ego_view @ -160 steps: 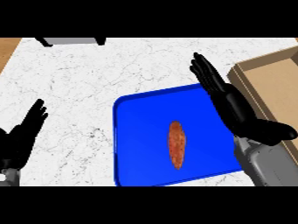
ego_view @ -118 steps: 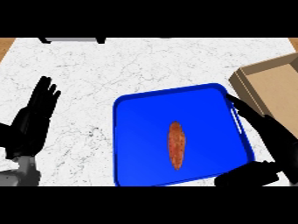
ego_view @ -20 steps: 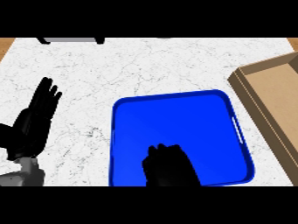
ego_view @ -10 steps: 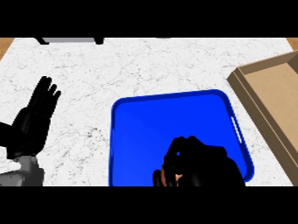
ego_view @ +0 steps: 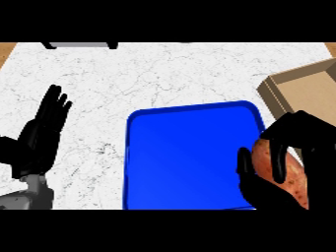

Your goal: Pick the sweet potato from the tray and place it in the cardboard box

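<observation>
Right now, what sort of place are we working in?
Probably a kitchen counter: a white marbled top, a blue tray on it, a cardboard box beside it, and a sweet potato held in the right hand.

sweet potato: partly hidden by right hand | cardboard box: cut off right

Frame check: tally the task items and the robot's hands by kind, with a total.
Trays: 1, the blue tray
Boxes: 1, the cardboard box
Vegetables: 1, the sweet potato
Hands: 2, left hand resting open, right hand curled round the sweet potato
Total: 5
</observation>
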Motion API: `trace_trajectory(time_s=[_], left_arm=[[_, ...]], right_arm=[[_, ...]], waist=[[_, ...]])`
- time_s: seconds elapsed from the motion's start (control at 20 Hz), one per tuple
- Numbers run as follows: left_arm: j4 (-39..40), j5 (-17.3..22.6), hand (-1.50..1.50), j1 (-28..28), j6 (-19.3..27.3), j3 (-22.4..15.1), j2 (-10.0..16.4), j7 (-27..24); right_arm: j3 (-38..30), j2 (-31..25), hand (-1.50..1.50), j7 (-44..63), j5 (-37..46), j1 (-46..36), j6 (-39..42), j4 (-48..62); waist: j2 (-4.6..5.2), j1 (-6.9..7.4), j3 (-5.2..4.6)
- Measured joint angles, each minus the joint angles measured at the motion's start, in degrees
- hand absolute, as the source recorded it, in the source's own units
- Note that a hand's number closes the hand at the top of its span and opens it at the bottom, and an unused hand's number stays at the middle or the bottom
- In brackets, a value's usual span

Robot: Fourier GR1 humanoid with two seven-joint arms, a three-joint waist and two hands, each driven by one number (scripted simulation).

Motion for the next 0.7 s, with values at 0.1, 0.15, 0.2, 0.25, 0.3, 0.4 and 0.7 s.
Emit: trace_trajectory(time_s=[0.1, 0.15, 0.2, 0.25, 0.3, 0.4, 0.7], left_arm=[[0.91, 0.19, 0.00, -0.29, -0.33, 0.14, -0.01, -0.57], [0.29, 0.43, 0.00, -0.01, -0.57, 0.20, 0.23, 0.00], [0.95, 0.53, 0.00, 0.07, -0.81, 0.48, 0.29, -0.88], [2.23, 0.56, 0.00, -0.25, -1.09, 0.79, 0.40, -1.82], [2.32, 0.03, 0.00, -0.36, -0.66, 0.41, 0.03, -2.07], [3.13, 0.65, 0.00, -0.82, -1.24, 1.01, 0.42, -2.33], [2.83, 0.88, 0.00, -1.63, -1.35, 1.41, 0.97, -1.38]], right_arm=[[-5.40, -1.25, 1.50, -1.43, -2.67, -0.73, 1.07, 0.60], [-8.13, -1.74, 1.50, -1.96, -3.93, -1.63, 1.45, 1.54], [-10.77, -2.49, 1.50, -3.54, -5.15, -1.50, 0.60, 2.97], [-12.65, -3.24, 1.50, -5.22, -5.86, -0.84, -0.53, 4.11], [-15.01, -4.32, 1.50, -6.69, -6.56, -0.98, -1.29, 5.26], [-18.96, -6.67, 1.50, -8.84, -7.35, -2.50, -1.93, 8.60], [-27.39, -14.03, 1.50, -18.96, -7.45, -2.37, -8.09, 20.52]], waist=[[0.02, 0.00, 0.00], [0.02, 0.08, 0.00], [0.05, 0.10, 0.00], [0.07, 0.07, 0.01], [0.09, 0.07, 0.01], [0.10, 0.12, 0.02], [0.15, 0.28, 0.03]])
